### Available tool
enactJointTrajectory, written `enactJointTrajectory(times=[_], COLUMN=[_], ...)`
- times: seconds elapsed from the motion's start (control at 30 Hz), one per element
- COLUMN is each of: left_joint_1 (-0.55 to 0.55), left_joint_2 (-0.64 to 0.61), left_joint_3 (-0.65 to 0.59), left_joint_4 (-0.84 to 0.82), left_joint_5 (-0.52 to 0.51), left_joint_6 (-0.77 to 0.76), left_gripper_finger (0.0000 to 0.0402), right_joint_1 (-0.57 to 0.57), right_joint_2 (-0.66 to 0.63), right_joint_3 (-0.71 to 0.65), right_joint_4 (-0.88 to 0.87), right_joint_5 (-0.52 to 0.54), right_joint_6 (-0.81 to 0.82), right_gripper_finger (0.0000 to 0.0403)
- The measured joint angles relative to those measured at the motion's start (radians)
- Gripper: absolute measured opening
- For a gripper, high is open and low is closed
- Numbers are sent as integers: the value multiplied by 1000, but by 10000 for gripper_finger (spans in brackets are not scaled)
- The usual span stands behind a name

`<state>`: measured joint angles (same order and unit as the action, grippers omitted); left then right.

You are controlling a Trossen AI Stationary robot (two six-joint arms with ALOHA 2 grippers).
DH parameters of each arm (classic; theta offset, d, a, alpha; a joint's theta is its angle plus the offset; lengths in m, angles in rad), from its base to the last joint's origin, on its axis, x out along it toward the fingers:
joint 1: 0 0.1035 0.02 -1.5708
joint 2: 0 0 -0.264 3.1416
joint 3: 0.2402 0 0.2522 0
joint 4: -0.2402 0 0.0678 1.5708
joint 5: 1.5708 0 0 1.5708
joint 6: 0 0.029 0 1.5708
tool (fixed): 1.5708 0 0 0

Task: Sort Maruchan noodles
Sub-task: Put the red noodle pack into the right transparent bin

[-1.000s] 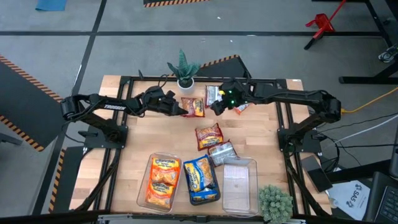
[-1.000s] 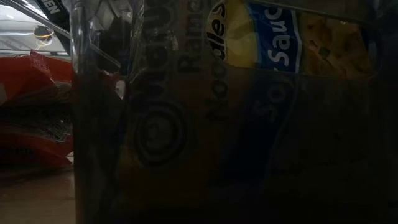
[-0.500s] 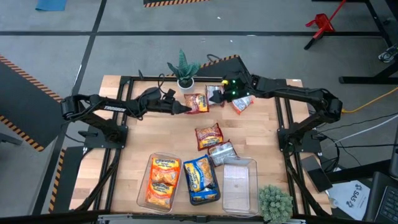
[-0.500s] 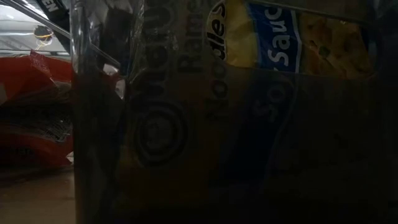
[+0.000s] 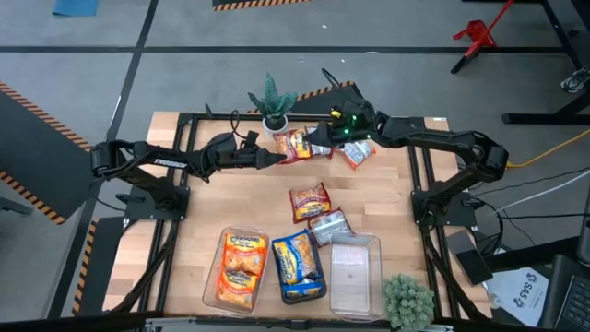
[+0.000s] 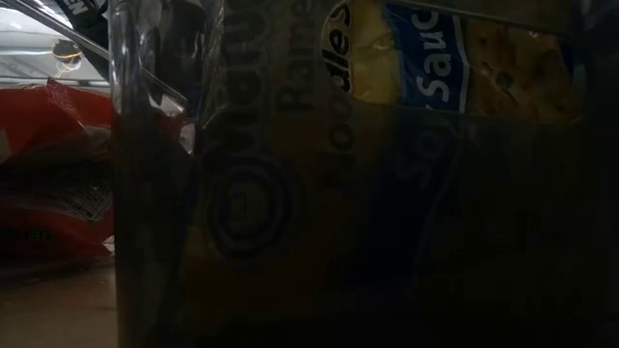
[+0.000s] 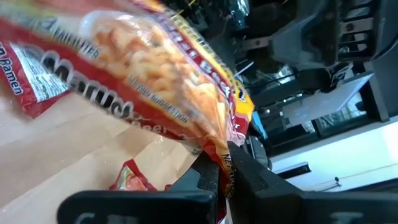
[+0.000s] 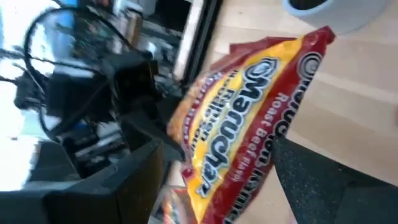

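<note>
A red-and-yellow Maruchan packet is up near the table's far edge, between my two grippers. My left gripper is shut on it from the left. My right gripper is open; its fingers stand on either side of the packet's other end. A red packet and a silver packet lie flat mid-table, and a red-and-silver one lies under the right arm. Orange packets and blue-and-yellow packets lie in two clear bins. My left gripper pinches the red packet's crimped end seam between its two fingers, coming level from the table's left. The packet sticks out beyond the fingers, tilted and off the wood. My right gripper: I cannot tell whether its open fingers touch the packet.
A third clear bin stands on the right of the near row. A potted plant stands at the far edge just behind the grippers, another at the near right corner. In the low view a bin wall fills the picture.
My left gripper has carried the red packet toward the far edge and a little to the right, lifting and tilting it. My right gripper has moved toward the far edge and now stands at the packet's other end, uncovering the red-and-silver packet under its arm.
</note>
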<state>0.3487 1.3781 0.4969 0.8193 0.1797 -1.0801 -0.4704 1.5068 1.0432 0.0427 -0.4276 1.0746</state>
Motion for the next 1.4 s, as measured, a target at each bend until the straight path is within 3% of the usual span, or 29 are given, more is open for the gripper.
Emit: enactJointTrajectory(times=[0.27,0.83,1.23,1.4], left_joint_1=[-27,-126,-176,-174], left_joint_2=[0,3,4,4], left_joint_3=[19,124,129,129], left_joint_4=[14,-134,-157,-157], left_joint_5=[-58,-152,-192,-155], left_joint_6=[0,79,72,72], left_gripper_finger=[5,5,16,32], right_joint_1=[6,45,60,60], right_joint_2=[4,45,49,49], right_joint_3=[-164,-170,-169,-169], right_joint_4=[255,416,420,421], right_joint_5=[22,-10,-28,-14], right_joint_6=[133,200,180,177], right_gripper_finger=[285,278,115,111])
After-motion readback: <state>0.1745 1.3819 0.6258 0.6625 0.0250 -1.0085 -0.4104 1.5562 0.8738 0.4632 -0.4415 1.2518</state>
